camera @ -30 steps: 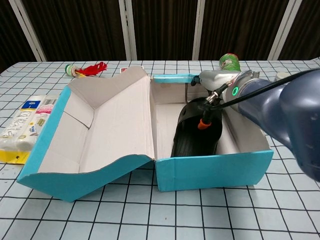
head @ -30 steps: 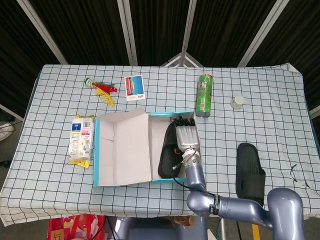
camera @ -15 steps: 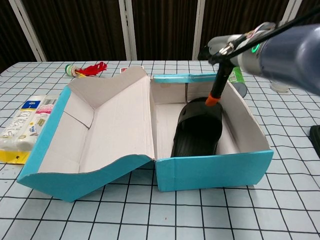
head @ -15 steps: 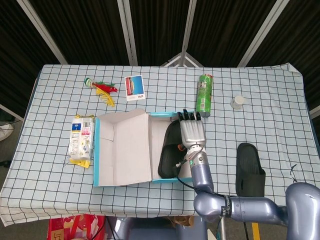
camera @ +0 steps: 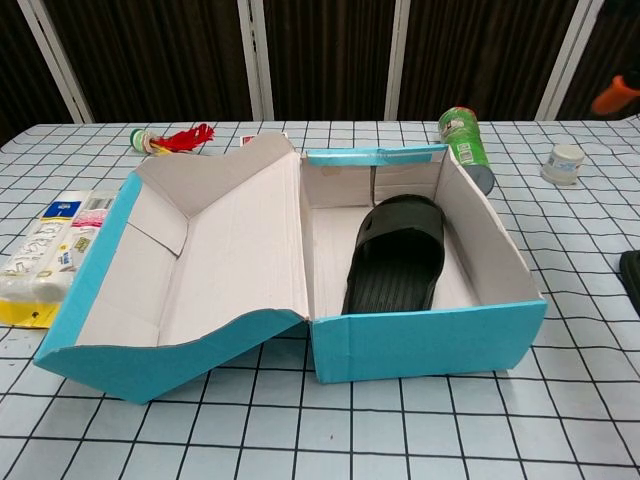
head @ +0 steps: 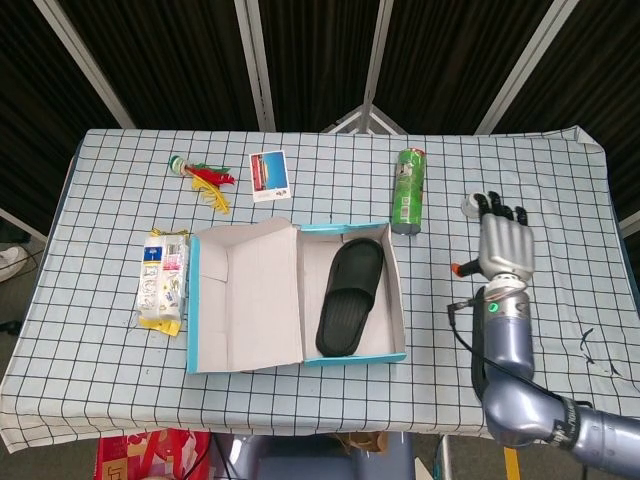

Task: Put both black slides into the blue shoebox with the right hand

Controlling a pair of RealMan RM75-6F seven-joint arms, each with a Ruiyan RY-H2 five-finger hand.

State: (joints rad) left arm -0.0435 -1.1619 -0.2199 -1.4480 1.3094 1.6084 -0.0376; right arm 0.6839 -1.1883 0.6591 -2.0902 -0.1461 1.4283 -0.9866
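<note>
The blue shoebox (head: 397, 310) (camera: 430, 340) lies open in the middle of the table, its lid folded out to the left. One black slide (head: 350, 298) (camera: 400, 255) rests inside it. My right hand (head: 505, 245) hovers well to the right of the box, fingers spread and holding nothing; the chest view shows just an orange tip of it at the top right corner. In the head view my right forearm hides the second black slide, and in the chest view only a sliver of that second slide (camera: 632, 278) shows at the right edge. The left hand is out of both views.
A green can (head: 408, 190) (camera: 462, 135) lies behind the box's right corner. A small white jar (head: 474, 204) (camera: 565, 163) sits just beyond my right hand. A wrapped packet (head: 163, 280) (camera: 40, 255), a shuttlecock (head: 200, 175) and a card (head: 269, 175) are on the left side.
My right hand has let go of the slide in the box, lifted out and swung right across the table, and now hangs beyond the second slide.
</note>
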